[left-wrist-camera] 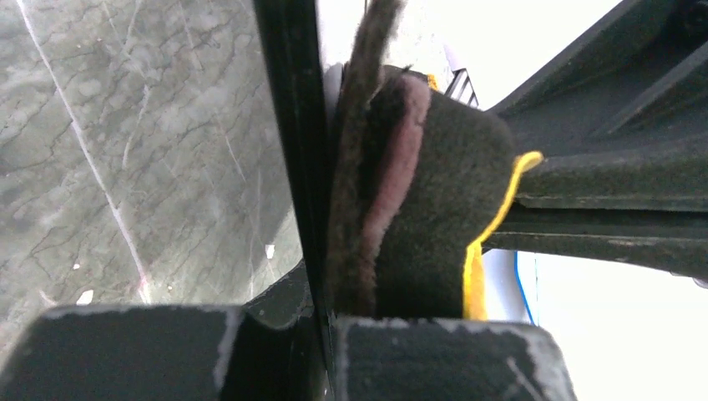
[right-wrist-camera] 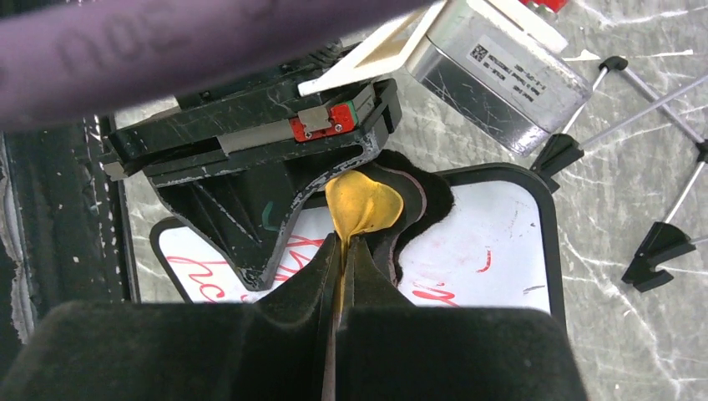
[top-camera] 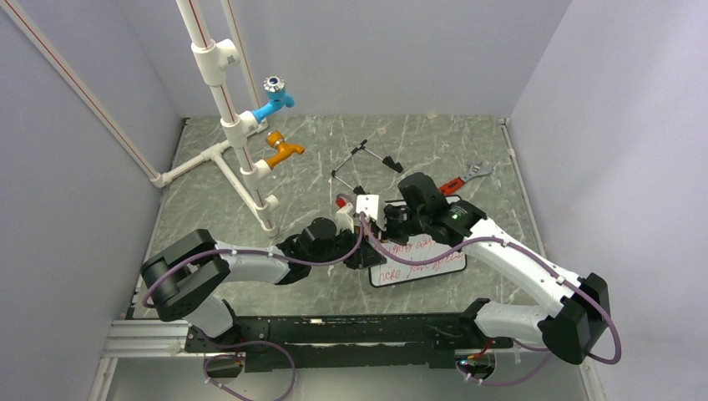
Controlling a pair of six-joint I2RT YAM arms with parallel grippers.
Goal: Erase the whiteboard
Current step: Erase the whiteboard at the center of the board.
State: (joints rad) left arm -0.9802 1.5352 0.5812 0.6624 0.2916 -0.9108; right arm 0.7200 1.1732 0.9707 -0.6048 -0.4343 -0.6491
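Note:
The whiteboard (top-camera: 422, 266) is held up off the table by my left gripper, white with a black frame and red handwriting (right-wrist-camera: 493, 234). My left gripper (top-camera: 365, 251) comes in from the left and is shut on the board's black frame edge (left-wrist-camera: 288, 125), which runs between its jaws (left-wrist-camera: 326, 322). My right gripper (top-camera: 401, 219) hangs over the board's upper left part. It is shut (right-wrist-camera: 342, 251) on the yellow top of the eraser (right-wrist-camera: 361, 205), whose dark felt (left-wrist-camera: 434, 200) rests on the board right beside the left gripper's fingers (right-wrist-camera: 250, 192). The eraser is hidden in the top view.
Black wire easel feet (top-camera: 367, 159) lie loose behind the board, also in the right wrist view (right-wrist-camera: 668, 251). A red-handled wrench (top-camera: 463, 178) lies at the back right. A white pipe stand (top-camera: 238, 142) with a blue tap (top-camera: 274, 104) and an orange tap (top-camera: 284, 152) rises at the back left.

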